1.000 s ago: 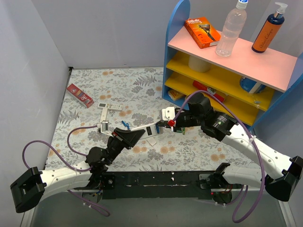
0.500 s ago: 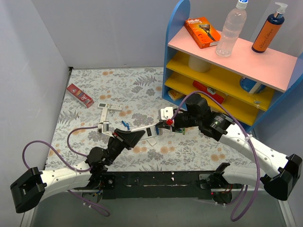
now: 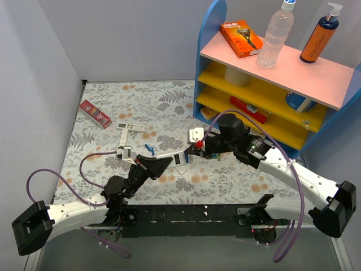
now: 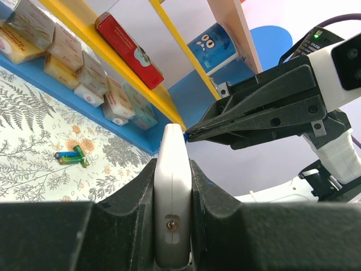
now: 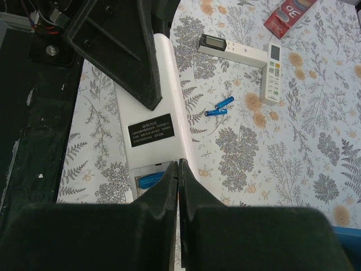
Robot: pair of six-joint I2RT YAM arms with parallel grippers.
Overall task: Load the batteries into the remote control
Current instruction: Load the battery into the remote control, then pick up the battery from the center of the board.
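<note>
My left gripper [image 3: 161, 161] is shut on the white remote control [image 3: 174, 153] and holds it above the table, back side up. The left wrist view shows it edge-on [image 4: 171, 186] between the pads. My right gripper [image 3: 188, 154] is shut, its tips [image 5: 179, 165] down at the open battery recess below the black label [image 5: 152, 134]. A blue battery [image 5: 148, 181] lies in the recess. Two loose blue batteries [image 5: 220, 106] lie on the cloth beyond the remote. Green and blue batteries [image 4: 71, 156] lie near the shelf foot.
A thinner white remote with a crosswise piece [image 3: 131, 128] and a red box [image 3: 95, 113] lie at the far left. A small white cover [image 3: 180, 169] lies under the held remote. A blue and yellow shelf unit [image 3: 265, 107] stands at the right.
My right gripper has moved down a little, bringing its shut tips onto the remote's battery recess. The left arm has held the remote almost still.
</note>
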